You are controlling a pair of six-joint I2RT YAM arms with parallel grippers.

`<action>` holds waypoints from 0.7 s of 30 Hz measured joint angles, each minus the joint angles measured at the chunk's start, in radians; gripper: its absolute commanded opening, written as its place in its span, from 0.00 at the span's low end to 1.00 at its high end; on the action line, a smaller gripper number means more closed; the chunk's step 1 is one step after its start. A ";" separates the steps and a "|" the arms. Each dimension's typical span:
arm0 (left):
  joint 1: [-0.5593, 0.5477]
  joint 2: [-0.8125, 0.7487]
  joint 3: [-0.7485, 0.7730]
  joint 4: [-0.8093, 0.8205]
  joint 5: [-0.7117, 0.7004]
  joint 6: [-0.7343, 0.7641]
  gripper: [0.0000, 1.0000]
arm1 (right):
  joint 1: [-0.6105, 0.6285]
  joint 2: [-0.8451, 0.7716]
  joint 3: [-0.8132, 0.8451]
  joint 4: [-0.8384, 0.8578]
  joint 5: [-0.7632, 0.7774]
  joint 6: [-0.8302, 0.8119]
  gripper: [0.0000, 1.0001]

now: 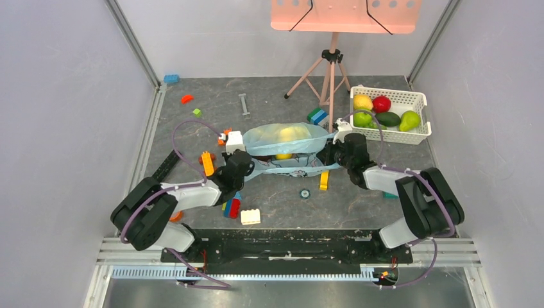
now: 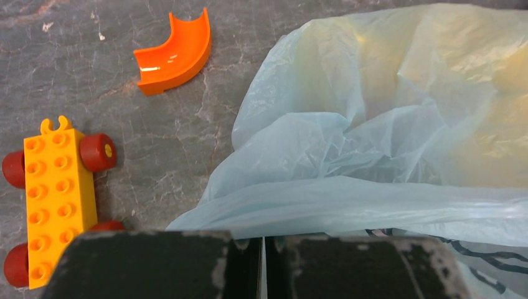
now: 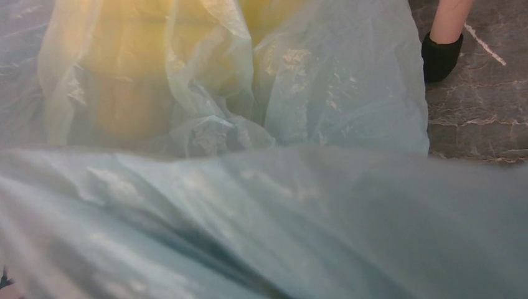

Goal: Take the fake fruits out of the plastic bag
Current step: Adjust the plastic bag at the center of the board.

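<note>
The light-blue plastic bag [image 1: 285, 142] hangs stretched between my two grippers in the middle of the table. My left gripper [image 1: 247, 167] is shut on its left edge; in the left wrist view the jaws [image 2: 263, 268] pinch a thin fold of the bag [image 2: 373, 137]. My right gripper [image 1: 330, 153] is at the bag's right edge, and the bag film [image 3: 261, 218] hides its fingers in the right wrist view. The fake fruits show as yellow shapes through the film [image 1: 289, 133] [image 3: 143, 81], and a yellow one [image 1: 283, 156] shows at the bag's lower edge.
A white slotted basket [image 1: 420, 99] holding other fruits stands at the back right. A pink tripod [image 1: 330, 70] stands behind the bag, one foot [image 3: 441, 56] close to it. Loose blocks lie around: an orange curve [image 2: 177, 53], a yellow wheeled block [image 2: 56, 199], a white brick [image 1: 250, 217].
</note>
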 measured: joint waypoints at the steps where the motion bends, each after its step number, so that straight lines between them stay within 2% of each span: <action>1: 0.002 0.003 0.009 0.000 -0.001 0.002 0.02 | -0.002 0.023 0.006 0.007 -0.003 0.002 0.15; 6: 0.006 0.003 0.025 -0.008 0.002 0.004 0.17 | -0.005 0.033 0.009 0.017 -0.011 0.013 0.41; 12: 0.006 -0.084 0.024 -0.062 0.097 0.002 0.40 | -0.004 -0.092 0.008 0.002 -0.027 0.021 0.58; 16: 0.005 -0.169 0.024 -0.093 0.198 -0.003 0.46 | 0.021 -0.171 0.008 -0.019 -0.037 0.021 0.64; 17: 0.003 -0.185 0.024 -0.100 0.224 -0.006 0.47 | 0.032 -0.184 0.009 -0.026 -0.038 0.021 0.68; 21: -0.015 -0.227 0.022 -0.128 0.323 -0.021 0.48 | 0.114 -0.215 0.021 -0.087 -0.037 0.010 0.75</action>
